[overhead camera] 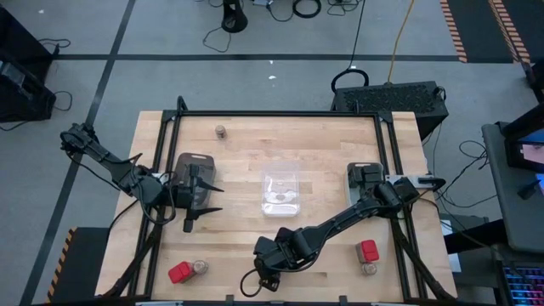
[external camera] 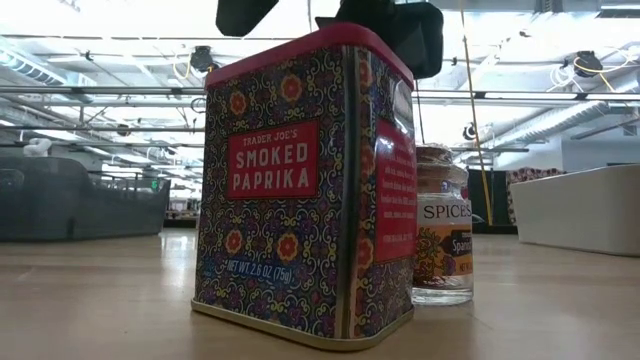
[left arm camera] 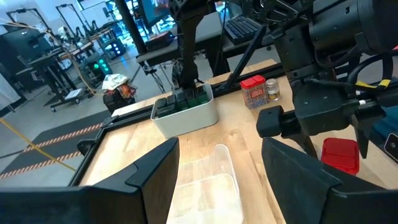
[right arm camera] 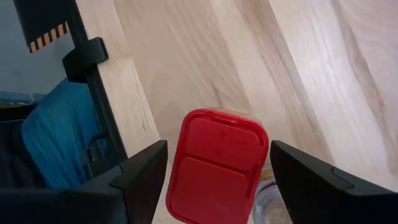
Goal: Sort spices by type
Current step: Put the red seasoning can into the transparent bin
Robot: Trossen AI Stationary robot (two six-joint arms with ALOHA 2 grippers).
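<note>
A paprika tin (external camera: 300, 190) with a red lid (right arm camera: 217, 165) stands upright on the table near its front edge. A small round jar (external camera: 442, 225) stands beside it. My right gripper (right arm camera: 219, 144) hangs open just above the tin and hides it in the high view (overhead camera: 268, 265). Its fingers stand on either side of the lid, and I see no contact. My left gripper (overhead camera: 217, 197) waits open at the table's left, above a dark tray (overhead camera: 191, 166). More spices stand on the table: a red box (overhead camera: 180, 272) with a jar (overhead camera: 200, 268) at the front left, and a red box (overhead camera: 367, 249) with a jar (overhead camera: 370, 269) at the front right.
A clear tray (overhead camera: 280, 191) sits mid-table, ahead of my left gripper (left arm camera: 221, 143). A white tray (left arm camera: 186, 109) stands at the right, by the right arm's base. One jar (overhead camera: 220, 131) stands alone near the far edge. The table's front edge (right arm camera: 134, 106) is close to the tin.
</note>
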